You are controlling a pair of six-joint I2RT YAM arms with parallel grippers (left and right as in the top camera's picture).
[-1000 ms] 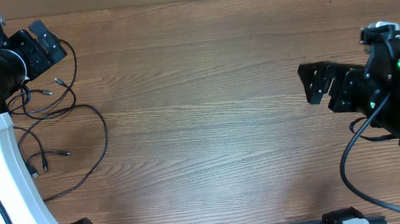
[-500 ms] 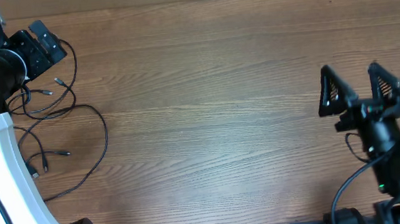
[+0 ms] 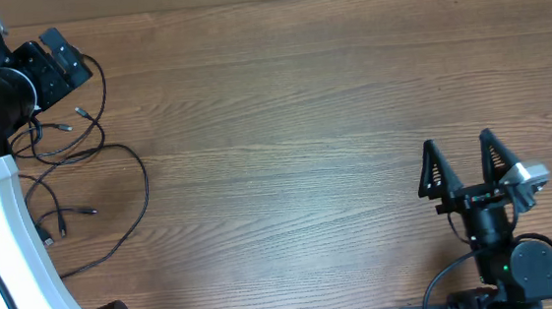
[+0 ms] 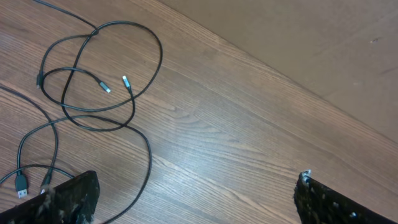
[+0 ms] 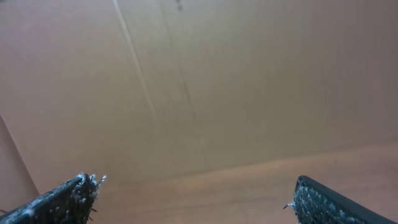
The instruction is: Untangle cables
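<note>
Several thin black cables (image 3: 108,158) with silvery plug tips lie looped and crossed on the wood table at the far left. In the left wrist view the loops (image 4: 99,74) lie left of centre, with two plug tips inside them. My left gripper (image 3: 61,55) is open and empty at the far left corner, high above the table; its fingers (image 4: 193,202) show wide apart. My right gripper (image 3: 462,164) is open and empty at the near right, fingers pointing away from the front edge. In its own view the right gripper (image 5: 196,193) faces a brown wall.
The white left arm (image 3: 12,244) stands over part of the cables at the left edge. The right arm's base (image 3: 507,265) sits at the near right edge. A brown board wall (image 4: 311,37) runs along the table's far edge.
My right arm has drawn back from the right side to the near right corner and turned its open fingers to point away. The left arm and cables have not moved.
</note>
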